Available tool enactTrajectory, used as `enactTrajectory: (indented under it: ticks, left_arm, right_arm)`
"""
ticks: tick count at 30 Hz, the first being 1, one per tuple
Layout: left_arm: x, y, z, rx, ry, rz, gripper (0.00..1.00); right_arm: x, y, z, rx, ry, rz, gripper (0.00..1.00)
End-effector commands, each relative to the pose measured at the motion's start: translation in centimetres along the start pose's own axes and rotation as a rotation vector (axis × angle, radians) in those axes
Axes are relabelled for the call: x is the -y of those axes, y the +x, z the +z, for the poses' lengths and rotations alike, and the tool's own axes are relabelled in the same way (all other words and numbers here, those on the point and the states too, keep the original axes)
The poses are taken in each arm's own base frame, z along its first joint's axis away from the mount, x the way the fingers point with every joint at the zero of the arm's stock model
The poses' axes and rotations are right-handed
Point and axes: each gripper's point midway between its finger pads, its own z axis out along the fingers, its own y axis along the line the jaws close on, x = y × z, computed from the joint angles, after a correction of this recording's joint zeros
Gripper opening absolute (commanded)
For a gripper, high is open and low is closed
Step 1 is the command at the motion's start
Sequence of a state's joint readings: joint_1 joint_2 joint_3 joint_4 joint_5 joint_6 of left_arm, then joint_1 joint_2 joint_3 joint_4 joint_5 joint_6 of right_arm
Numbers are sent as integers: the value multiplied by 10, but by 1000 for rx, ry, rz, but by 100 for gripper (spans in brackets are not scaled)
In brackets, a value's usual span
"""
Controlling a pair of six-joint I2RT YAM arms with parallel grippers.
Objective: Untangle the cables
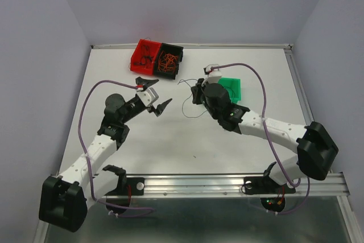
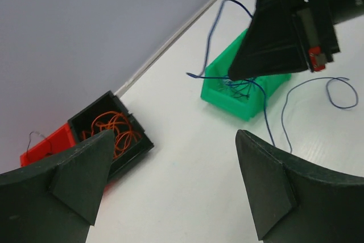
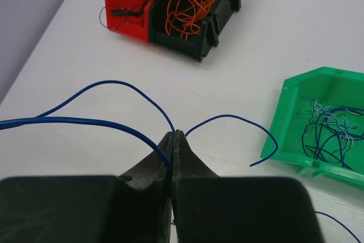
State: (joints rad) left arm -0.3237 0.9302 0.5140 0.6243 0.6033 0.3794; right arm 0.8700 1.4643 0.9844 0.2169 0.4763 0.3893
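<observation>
The right pincer (image 3: 173,140) is squeezing tight shut on a thin bendy blue wire (image 3: 114,82), pinching it right at the tips. From there the wire is stretching long and sideways toward the left arm, above the white table (image 3: 273,44). The left pincer (image 1: 157,96) is hanging wide open with nothing in it, near that free part, so I think it is the one best placed to catch it. More blue wires (image 3: 330,129) are sitting bunched in the green plastic bin (image 3: 281,129) on the other side. I cannot tell if one strand or two is being pinched. The wire's far end is running off the picture edge.
</observation>
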Motion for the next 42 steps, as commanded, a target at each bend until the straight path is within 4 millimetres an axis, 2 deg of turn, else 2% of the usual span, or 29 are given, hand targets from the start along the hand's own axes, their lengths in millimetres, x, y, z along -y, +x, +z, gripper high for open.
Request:
enactTrajectory:
  ticks: [1,4,11,14,15,16,18,19,20,21,23,26,27,28,31,32,35,37,38,42]
  left_arm:
    - [42,-7,10,92,217,43,99]
    - [54,16,26,33,235,11,99]
    - [75,23,56,16,279,-41,99]
    - [64,33,76,-22,196,-77,96]
    - [58,38,81,-43,169,-88,88]
    - [59,54,88,-85,167,-107,83]
    - [52,56,99,-109,158,-109,70]
    - [54,72,100,-164,157,-115,46]
    - [50,72,102,-171,147,-109,36]
    - [46,75,101,-185,129,-96,24]
    - [48,78,97,-189,133,-82,21]
    - [48,72,92,-176,133,-58,17]
    - [46,72,91,-179,128,-49,17]
    - [45,70,89,-178,126,-42,14]
    - [58,71,85,-187,194,-37,8]
    - [61,74,84,-206,217,-31,1]
    - [65,75,81,-224,255,-10,0]
    - [69,72,76,-224,279,-2,0]
    - [71,74,73,-227,287,2,0]
    - [71,69,70,-221,286,6,0]
  right_arm:
    - [-4,-49,-13,174,-14,102,1]
    - [-7,-65,-19,222,-35,128,1]
    - [-20,-87,-29,266,-109,155,1]
    - [-25,-88,-34,263,-142,158,1]
    - [-27,-89,-36,262,-155,162,0]
    - [-27,-89,-38,263,-161,163,1]
    - [-24,-88,-42,262,-160,161,1]
    - [-21,-86,-44,251,-151,147,1]
    - [-17,-84,-45,241,-133,139,0]
    - [-8,-79,-47,222,-94,124,0]
    - [2,-72,-49,204,-55,102,0]
    - [25,-46,-56,119,23,35,1]
    - [30,-35,-57,79,37,9,1]
    - [38,-11,-59,-5,52,-46,1]
    - [38,30,-63,-146,-12,-129,1]
    - [41,46,-64,-193,-21,-155,1]
    - [45,68,-65,-259,-30,-185,1]
    - [50,77,-63,-280,-21,-211,7]
    - [52,86,-62,-301,-22,-227,14]
    - [43,103,-62,-357,-89,-253,29]
